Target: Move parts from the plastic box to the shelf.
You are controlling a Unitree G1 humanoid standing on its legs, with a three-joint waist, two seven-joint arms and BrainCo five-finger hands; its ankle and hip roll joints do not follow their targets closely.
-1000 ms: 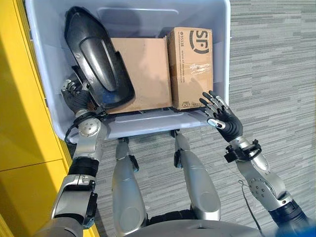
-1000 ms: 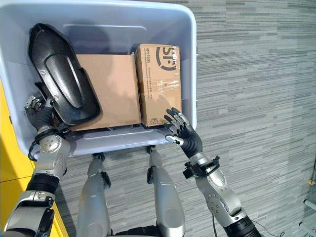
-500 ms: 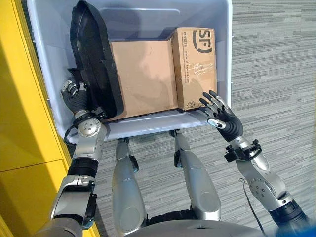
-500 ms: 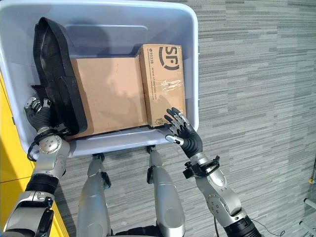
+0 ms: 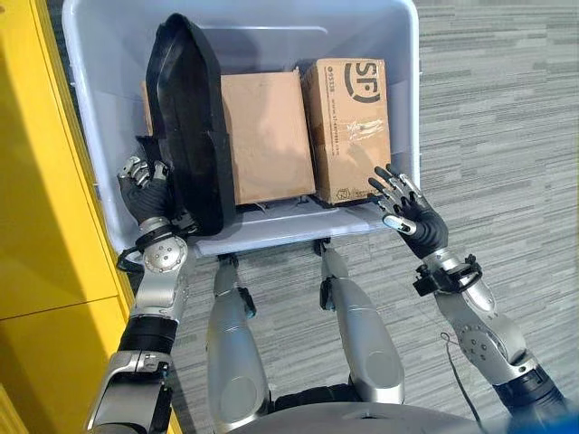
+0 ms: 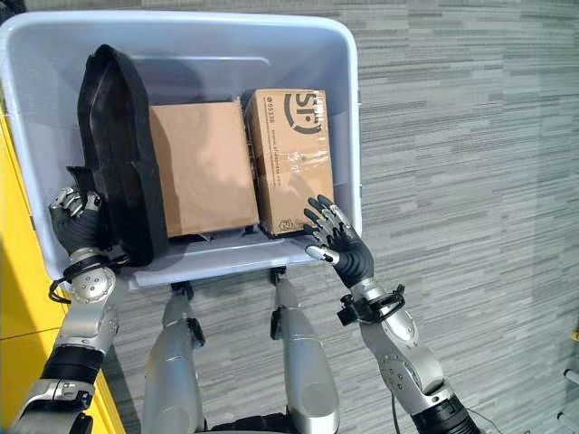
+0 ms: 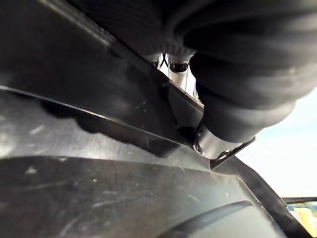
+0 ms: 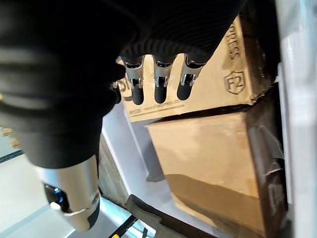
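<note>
Risk of a slip: the long black moulded plastic part (image 5: 188, 127) stood on edge in the pale blue plastic box (image 5: 405, 81).
The left hand (image 5: 142, 185) curled round its lower edge; the right hand (image 5: 405, 210) hovered spread, empty — one-handed, it could topple.

Arms were silver-grey shells with black bands at the joints. Left arm (image 5: 158, 289) had a round silver housing with small screws just below the wrist. Right arm (image 5: 475, 321) wore a black clamp collar at the wrist. Left hand (image 5: 143, 185) and right hand (image 5: 412, 217) had a dark ribbed cover over back and wrist. Fingers (image 8: 156, 82) were silver with dark tips, and so was the thumb (image 8: 69, 193).
</note>
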